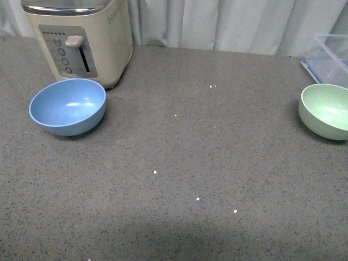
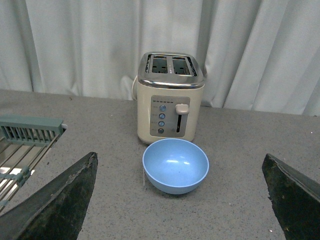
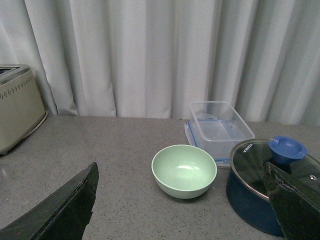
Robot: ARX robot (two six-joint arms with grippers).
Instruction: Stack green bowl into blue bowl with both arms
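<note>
Left fingers spread wide, holding nothing. Beyond them the blue bowl sits upright on the grey speckled tabletop, just in front of a cream toaster. Right fingers likewise wide apart, gripping nothing. The green bowl stands beyond them, beside a glass-lidded blue pot, with a clear plastic container behind. The bowls lie well apart, at opposite sides of the tabletop.
</note>
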